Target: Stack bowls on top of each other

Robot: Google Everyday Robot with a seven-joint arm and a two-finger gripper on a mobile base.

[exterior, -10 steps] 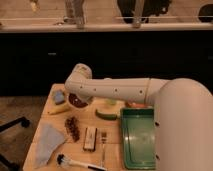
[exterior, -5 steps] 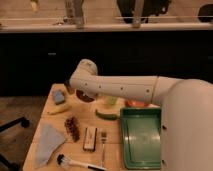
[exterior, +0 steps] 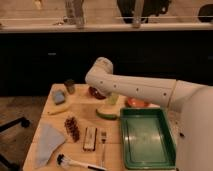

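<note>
Two bowls (exterior: 95, 93) (exterior: 136, 104), one green tray (exterior: 148, 141), one cup (exterior: 113, 99), one cloth (exterior: 47, 142), one brush (exterior: 65, 161)

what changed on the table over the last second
The arm swung right, and the maroon bowl moved right with it, toward the pale green cup and the orange bowl. The gripper is hidden behind the arm by the maroon bowl, shut, and apparently carrying it. The sponge, green tray, cloth and brush stayed put.
</note>
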